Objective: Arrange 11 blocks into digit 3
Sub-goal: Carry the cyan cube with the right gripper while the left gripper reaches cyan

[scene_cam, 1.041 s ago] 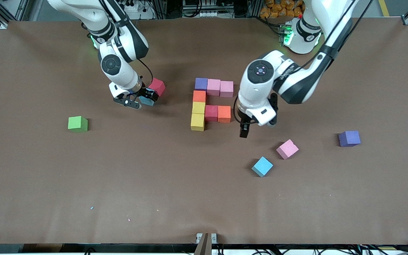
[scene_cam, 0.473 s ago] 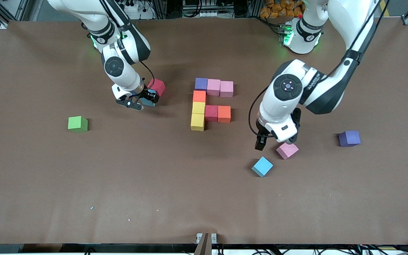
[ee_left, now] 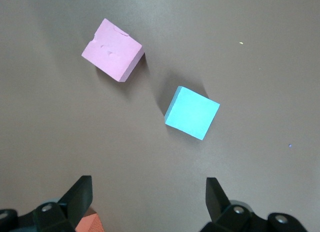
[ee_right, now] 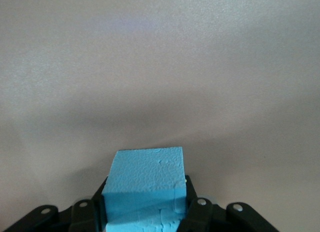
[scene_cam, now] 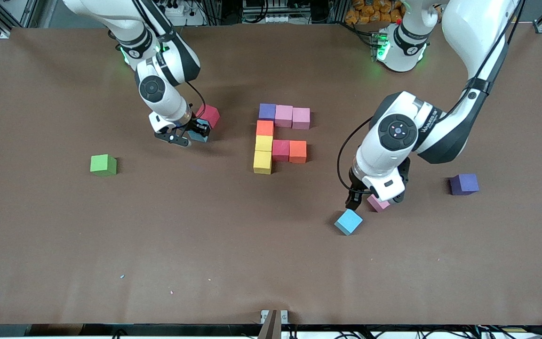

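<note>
digit 3 (scene_cam: 278,139): 8 blocks joined at table middle, 3 missing | right gripper (scene_cam: 190,134): pinching blue block (ee_right: 145,184) beside loose red cube (scene_cam: 209,115), likely for the lower bar | left gripper (ee_left: 150,202): fingers spread over pink block (ee_left: 113,50), near second blue block (ee_left: 192,113), probably choosing next pick

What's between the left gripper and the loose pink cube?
Nothing visible. The left gripper hangs open above the pink cube, bare table between them. The blue cube sits beside the pink one, apart from it.
</note>
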`<state>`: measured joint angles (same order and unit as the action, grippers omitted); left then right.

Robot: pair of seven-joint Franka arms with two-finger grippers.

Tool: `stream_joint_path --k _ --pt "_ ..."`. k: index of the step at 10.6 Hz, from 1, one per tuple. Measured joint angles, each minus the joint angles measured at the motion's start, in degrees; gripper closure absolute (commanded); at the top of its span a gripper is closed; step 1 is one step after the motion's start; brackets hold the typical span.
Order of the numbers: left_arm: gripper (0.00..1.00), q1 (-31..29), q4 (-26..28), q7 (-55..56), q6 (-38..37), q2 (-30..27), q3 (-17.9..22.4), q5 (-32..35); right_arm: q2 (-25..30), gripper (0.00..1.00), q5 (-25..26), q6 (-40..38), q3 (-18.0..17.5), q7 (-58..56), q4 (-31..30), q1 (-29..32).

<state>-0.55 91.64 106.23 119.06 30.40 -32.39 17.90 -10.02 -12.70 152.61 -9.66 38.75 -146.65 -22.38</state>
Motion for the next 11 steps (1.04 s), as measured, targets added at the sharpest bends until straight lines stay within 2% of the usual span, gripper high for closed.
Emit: stream_joint_path --k 2,5,9,11 --pt "0.00 -0.02 -1.91 -4.05 -0.02 1.53 0.94 0.00 0.03 0.76 0.00 0.29 -0.15 -2.32 1.18 0.00" --pt "0.00 0.09 -6.50 -13.48 -0.02 7.08 2.19 0.21 -0.08 0.76 0.27 -1.92 -0.24 -6.07 5.34 -0.01" --pt "0.00 1.31 -11.59 -21.78 1.17 11.64 4.69 0.24 -3.73 0.79 0.31 -12.29 -0.27 -8.79 18.98 -0.05" --pt "0.00 7.07 -14.00 -22.80 2.49 13.85 10.75 0.28 -6.35 0.80 0.34 -16.86 -0.24 -8.87 26.00 -0.08"
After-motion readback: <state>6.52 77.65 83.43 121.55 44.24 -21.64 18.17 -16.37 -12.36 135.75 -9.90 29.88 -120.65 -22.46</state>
